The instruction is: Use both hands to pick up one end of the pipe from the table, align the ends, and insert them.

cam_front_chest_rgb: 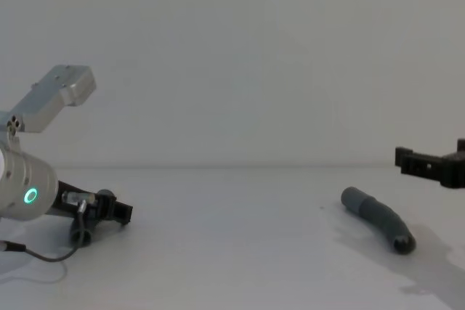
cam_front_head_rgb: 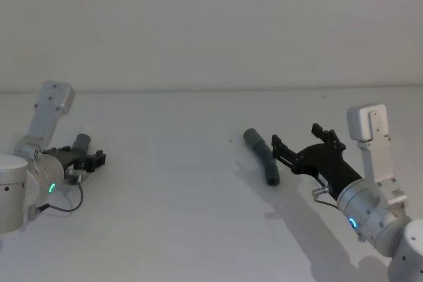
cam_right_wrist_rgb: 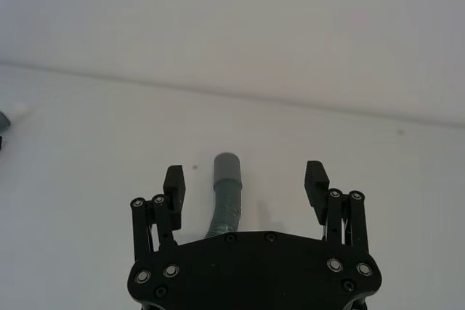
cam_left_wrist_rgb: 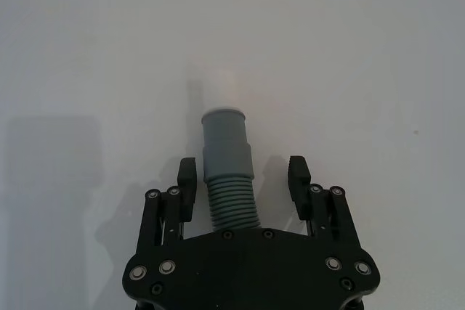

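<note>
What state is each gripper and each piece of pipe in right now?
Left gripper: open, low at the table, clamped on nothing.
Left pipe piece: lying between the open fingers, ungripped, grey tip pointing away from the gripper.
Right gripper: open, held above the table.
Right pipe piece: lying on the table, ungripped, apart from the other piece.

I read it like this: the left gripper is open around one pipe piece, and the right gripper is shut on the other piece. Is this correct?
Not fully. The right gripper is not shut on the other piece: the right wrist view shows its fingers wide apart, with gaps on both sides of it. The left gripper is indeed open around one pipe piece.
</note>
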Available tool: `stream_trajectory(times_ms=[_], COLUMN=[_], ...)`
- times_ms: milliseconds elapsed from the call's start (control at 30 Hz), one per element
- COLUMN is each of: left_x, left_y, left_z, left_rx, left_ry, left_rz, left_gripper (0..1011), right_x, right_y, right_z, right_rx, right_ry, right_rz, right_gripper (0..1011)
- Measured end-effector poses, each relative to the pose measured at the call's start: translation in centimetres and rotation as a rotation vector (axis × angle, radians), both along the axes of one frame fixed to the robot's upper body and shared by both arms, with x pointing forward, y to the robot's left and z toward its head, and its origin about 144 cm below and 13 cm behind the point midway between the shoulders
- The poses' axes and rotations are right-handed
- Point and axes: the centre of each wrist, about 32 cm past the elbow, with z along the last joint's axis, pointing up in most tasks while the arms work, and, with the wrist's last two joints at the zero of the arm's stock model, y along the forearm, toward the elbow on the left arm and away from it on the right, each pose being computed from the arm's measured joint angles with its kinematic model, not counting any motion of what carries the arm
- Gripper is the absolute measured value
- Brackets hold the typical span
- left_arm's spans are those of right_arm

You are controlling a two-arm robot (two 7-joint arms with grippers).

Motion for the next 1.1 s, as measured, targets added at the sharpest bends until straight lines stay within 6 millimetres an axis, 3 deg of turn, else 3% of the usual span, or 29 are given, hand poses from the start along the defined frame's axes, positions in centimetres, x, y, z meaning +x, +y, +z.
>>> stream_trajectory(times_ms=[767, 1100], left_x=[0.0, 0.0], left_y=[0.0, 0.0], left_z=[-0.1, -0.1], left_rx=[0.0, 0.0], left_ry=[0.001, 0.002], left_rz=[0.0, 0.0], left_gripper=[578, 508], right_x=[1.7, 3.1], right_y=[0.0, 0.2], right_z=[-0.4, 0.5], right_rx=[0.02, 0.016], right_ry=[0.099, 0.129], right_rz=[-0.018, -0.026], right_gripper=[1002, 1002])
